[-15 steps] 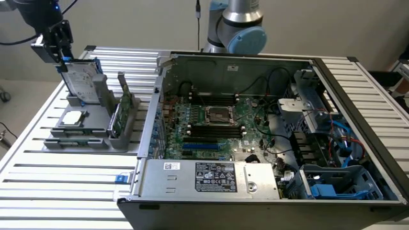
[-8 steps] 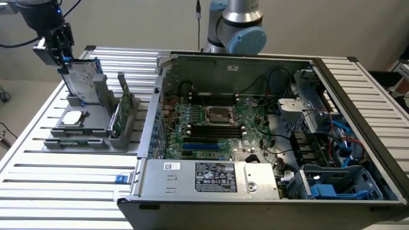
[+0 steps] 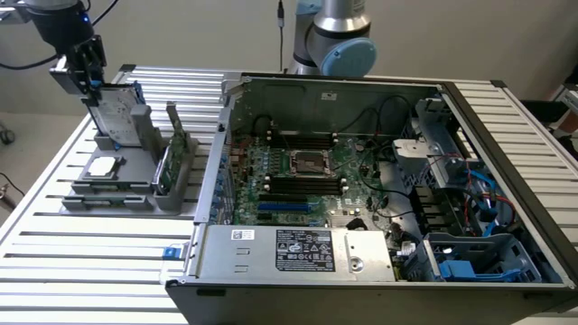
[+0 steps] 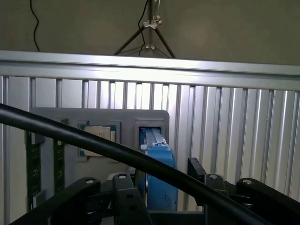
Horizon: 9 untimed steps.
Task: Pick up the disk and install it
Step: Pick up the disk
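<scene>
The disk [image 3: 119, 112] stands upright on edge in a slot at the far end of the grey holder [image 3: 126, 184], at the exterior view's left. Its silver face and blue carrier both show. My gripper [image 3: 93, 93] hangs straight down over the disk's top edge and reaches it. In the wrist view the blue carrier edge of the disk [image 4: 159, 180] rises from its slot in the holder [image 4: 98, 115] into the middle of my gripper [image 4: 159, 199], between the black linkages.
A small square silver chip [image 3: 104, 166] [image 4: 97, 138] lies on the holder, and a green circuit card [image 3: 173, 157] stands in it. The open computer case [image 3: 361, 169] fills the exterior view's right, with blue drive bays [image 3: 470, 267] at its near corner. A black cable [image 4: 47, 125] crosses the wrist view.
</scene>
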{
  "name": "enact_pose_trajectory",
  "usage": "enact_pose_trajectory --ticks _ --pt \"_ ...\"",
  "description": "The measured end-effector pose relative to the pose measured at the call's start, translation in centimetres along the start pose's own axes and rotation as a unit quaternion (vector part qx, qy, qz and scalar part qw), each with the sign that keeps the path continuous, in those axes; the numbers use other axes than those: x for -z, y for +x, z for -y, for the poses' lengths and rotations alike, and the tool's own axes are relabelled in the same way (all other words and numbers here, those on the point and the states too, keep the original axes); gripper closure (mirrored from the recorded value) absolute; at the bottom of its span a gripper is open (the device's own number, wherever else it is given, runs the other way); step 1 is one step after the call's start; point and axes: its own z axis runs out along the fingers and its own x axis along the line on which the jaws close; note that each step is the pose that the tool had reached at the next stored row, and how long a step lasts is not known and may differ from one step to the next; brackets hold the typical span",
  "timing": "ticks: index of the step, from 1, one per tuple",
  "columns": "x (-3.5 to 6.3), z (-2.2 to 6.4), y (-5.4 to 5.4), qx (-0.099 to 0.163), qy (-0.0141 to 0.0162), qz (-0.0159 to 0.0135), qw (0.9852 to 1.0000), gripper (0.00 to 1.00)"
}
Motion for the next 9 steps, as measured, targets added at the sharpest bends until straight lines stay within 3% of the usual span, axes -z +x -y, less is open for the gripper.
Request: enact_pose_trajectory --ticks 9 --pt "-0.28 0.01 -0.01 0.000 -0.0004 -0.0025 1.0000 0.46"
